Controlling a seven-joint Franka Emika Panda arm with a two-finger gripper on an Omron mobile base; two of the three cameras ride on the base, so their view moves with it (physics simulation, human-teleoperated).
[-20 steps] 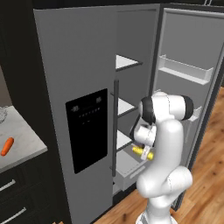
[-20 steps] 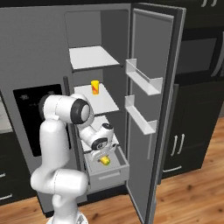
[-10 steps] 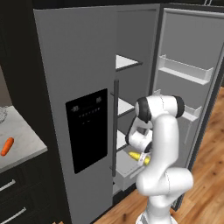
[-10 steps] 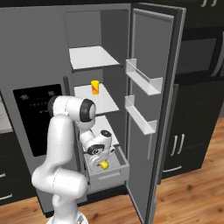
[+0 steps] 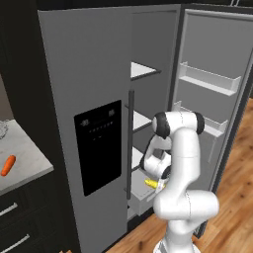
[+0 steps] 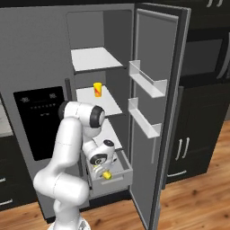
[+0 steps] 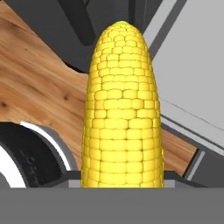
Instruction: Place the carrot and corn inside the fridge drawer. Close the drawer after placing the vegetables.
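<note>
The carrot (image 5: 7, 165) is located at the far left of the left base view, lying on the light grey counter (image 5: 30, 165), well apart from the fridge; its position is unchanged from one second earlier. To its right, the closed fridge door with the dark dispenser panel (image 5: 98, 146) is shown, and beyond it the open compartment with white shelves (image 5: 143, 70).

The gripper (image 5: 154, 184) is positioned low in the open compartment, over the fridge drawer (image 5: 143, 196), which is pulled out. Compared with one second earlier, the hand has been lowered and brought closer to the drawer, and the elbow has been folded further toward the fridge.

The corn (image 5: 150, 183) is pinched between the fingers, with the jaws closed against its sides. In the hand view the corn (image 7: 122, 109) is seen lengthwise, its tip pointing away from the hand.

In the right base view, the corn (image 6: 106, 175) is held at the front part of the fridge drawer (image 6: 112, 182); whether it touches the drawer floor cannot be determined. A yellow can (image 6: 97, 89) stands on the middle shelf. At the far right, the open fridge door (image 6: 155, 112) carries its white door shelves.
</note>
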